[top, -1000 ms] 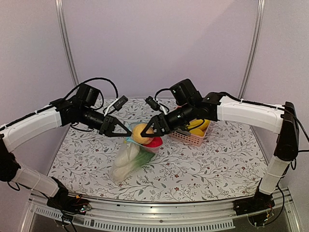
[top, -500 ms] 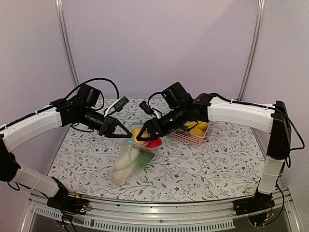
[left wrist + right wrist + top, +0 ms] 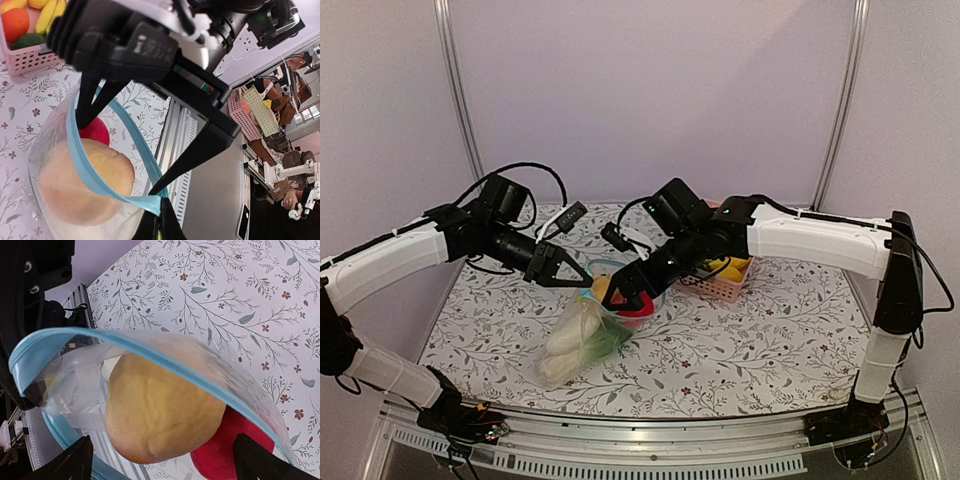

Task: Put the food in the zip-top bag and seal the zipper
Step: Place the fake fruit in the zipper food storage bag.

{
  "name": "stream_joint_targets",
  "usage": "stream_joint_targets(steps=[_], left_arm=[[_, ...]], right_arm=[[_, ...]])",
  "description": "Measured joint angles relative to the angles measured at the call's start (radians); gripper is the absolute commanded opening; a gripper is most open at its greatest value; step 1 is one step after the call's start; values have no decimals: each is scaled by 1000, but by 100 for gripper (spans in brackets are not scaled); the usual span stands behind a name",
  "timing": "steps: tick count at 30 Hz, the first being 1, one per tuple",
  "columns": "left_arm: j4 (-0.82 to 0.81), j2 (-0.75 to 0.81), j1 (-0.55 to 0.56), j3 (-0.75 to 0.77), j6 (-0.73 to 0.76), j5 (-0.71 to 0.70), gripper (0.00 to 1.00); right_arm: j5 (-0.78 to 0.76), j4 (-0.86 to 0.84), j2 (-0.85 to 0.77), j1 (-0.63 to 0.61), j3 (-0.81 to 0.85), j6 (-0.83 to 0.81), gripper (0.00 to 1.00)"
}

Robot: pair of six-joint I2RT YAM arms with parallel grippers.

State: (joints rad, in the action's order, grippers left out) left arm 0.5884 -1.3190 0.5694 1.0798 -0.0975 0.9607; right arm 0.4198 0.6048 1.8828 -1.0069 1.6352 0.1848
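Note:
The clear zip-top bag (image 3: 570,345) hangs over the table with the bok choy (image 3: 582,330) in its lower part. My left gripper (image 3: 572,279) is shut on the light-blue zipper (image 3: 95,187) at one end of the open mouth (image 3: 159,220). My right gripper (image 3: 620,290) is open, its fingers (image 3: 200,150) spread wide in the mouth (image 3: 162,460). The peach-orange fruit (image 3: 165,410) lies just beyond its tips, under the zipper strip (image 3: 150,352), with the red-pink fruit (image 3: 230,452) beside it. Both fruits also show in the left wrist view, peach (image 3: 85,185) and red (image 3: 95,132).
A pink slatted basket (image 3: 720,285) with yellow, orange and green toy fruit stands at the back right, just behind my right arm; it also shows in the left wrist view (image 3: 25,60). The flower-patterned tabletop (image 3: 770,340) ends in a metal rail at the front.
My right gripper has moved left and down with the peach-orange fruit into the bag's mouth. The bag with the bok choy has shifted to the lower left. The left gripper has held still.

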Motion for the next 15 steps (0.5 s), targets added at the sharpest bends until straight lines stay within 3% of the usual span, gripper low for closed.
stream_joint_targets(steps=[15], left_arm=[[0,0,0,0,1,-5,0]], right_arm=[[-79,12,-220,0,-69,-3,96]])
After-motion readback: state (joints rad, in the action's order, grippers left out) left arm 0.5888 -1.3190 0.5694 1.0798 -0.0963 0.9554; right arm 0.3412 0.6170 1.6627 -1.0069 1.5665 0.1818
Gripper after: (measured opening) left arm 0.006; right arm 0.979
